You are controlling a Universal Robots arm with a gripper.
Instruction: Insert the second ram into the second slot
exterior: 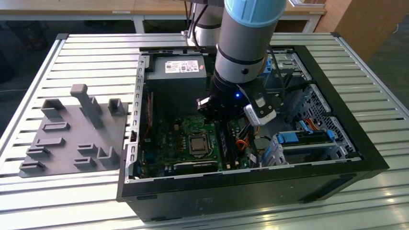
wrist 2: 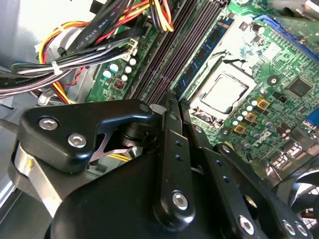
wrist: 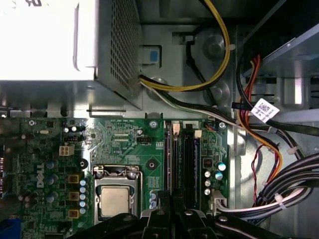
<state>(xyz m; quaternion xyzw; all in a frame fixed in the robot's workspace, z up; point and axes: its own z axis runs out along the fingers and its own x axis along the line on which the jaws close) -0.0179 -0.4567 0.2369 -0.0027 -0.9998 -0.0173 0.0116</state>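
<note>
Beside the end effector [wrist 2: 169, 97], second ram [wrist 2: 202, 57] sits seated.

An open computer case [exterior: 357, 158] lies on the tabletop [exterior: 96, 52], toward the exterior view's right. A tool rack [exterior: 70, 139] sits on the tabletop beside it, at the exterior view's left. Inside the case, the circuit board [exterior: 185, 143] lies on the floor, with the power supply [exterior: 176, 69] at the far wall and drive bays [exterior: 303, 141] at the exterior view's right wall. The processor socket [wrist: 113, 199] sits on the board just beside the memory slots [wrist: 184, 164]. The arm [exterior: 246, 52] reaches down into the case above those slots.
</note>
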